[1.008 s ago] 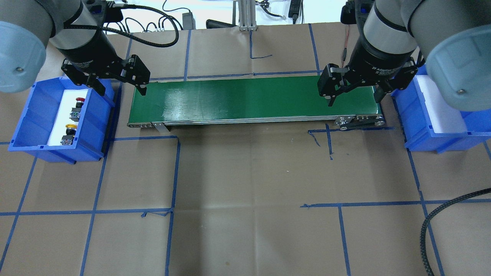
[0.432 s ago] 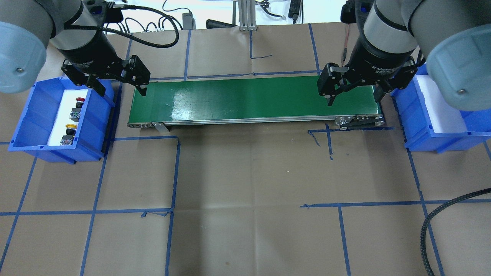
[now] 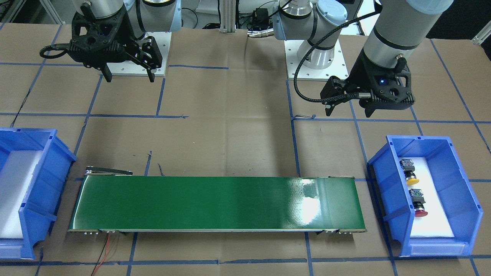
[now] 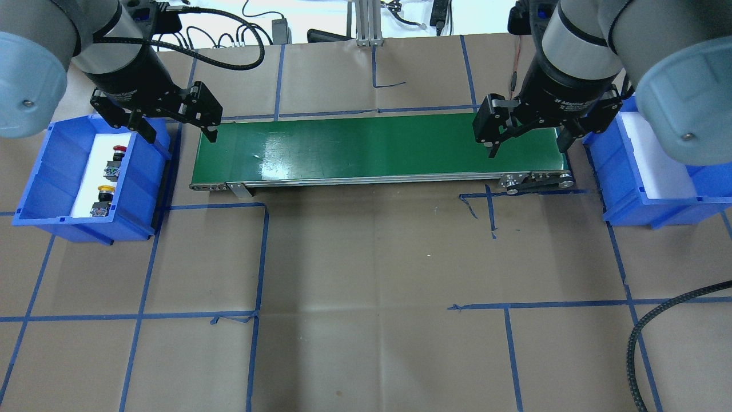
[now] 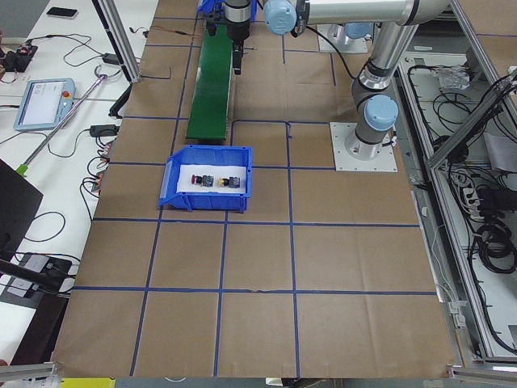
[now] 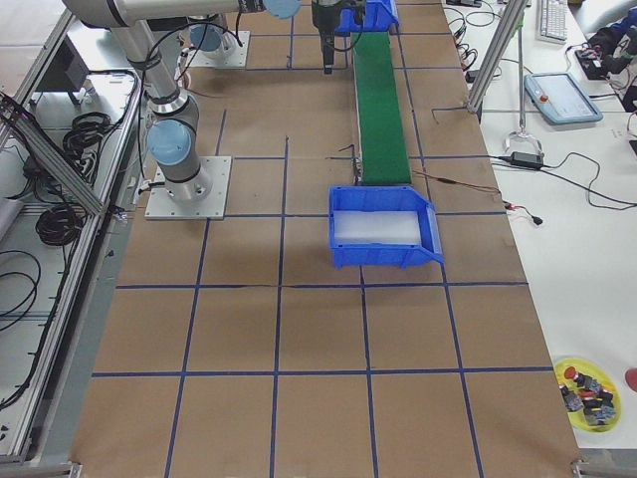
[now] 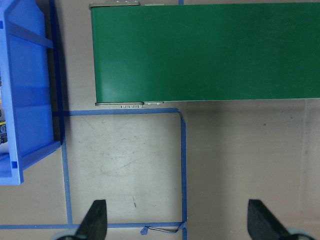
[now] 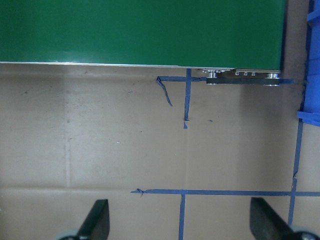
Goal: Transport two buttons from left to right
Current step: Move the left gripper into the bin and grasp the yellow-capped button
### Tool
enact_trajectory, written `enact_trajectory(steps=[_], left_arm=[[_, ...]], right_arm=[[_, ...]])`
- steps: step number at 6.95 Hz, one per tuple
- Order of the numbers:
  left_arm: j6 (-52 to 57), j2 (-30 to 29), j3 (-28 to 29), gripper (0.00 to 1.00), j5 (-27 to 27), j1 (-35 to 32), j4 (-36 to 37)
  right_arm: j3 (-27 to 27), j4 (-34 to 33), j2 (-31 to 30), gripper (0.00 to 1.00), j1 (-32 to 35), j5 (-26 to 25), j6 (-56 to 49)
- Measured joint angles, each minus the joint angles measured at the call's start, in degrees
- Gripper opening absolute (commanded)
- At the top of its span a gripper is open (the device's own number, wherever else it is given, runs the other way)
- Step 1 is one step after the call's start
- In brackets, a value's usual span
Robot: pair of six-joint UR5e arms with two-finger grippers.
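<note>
Two buttons lie on the white pad in the left blue bin (image 4: 46, 171): the red button (image 4: 117, 153) farther back and the yellow button (image 4: 104, 190) nearer the front. They also show in the front-facing view, yellow (image 3: 409, 171) and red (image 3: 418, 204). My left gripper (image 4: 182, 137) is open and empty, up in the air over the brown paper in front of the left part of the green conveyor belt (image 4: 372, 146). My right gripper (image 4: 527, 151) is open and empty above the brown paper in front of the belt's right part. Both wrist views show wide-apart fingers (image 7: 95, 220) (image 8: 95, 220) over brown paper.
The right blue bin (image 4: 623, 171) holds only a white pad and stands past the belt's right end. A black braided cable (image 4: 657, 332) lies at the front right. Blue tape lines cross the brown paper. A yellow dish (image 6: 587, 391) of spare parts sits far off in the exterior right view.
</note>
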Motion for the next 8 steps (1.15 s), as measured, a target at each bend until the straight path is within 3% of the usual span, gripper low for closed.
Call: enact_trajectory(steps=[5, 8], left_arm=[[26.65, -2.39, 0.30, 0.99, -0.23, 23.07, -0.10], [31.45, -8.83, -0.03, 0.99, -1.93, 29.66, 5.85]], right_arm=[[0.09, 0.00, 0.02, 1.00, 0.01, 0.00, 0.00], [0.09, -0.02, 0.05, 1.00, 0.03, 0.00, 0.00]])
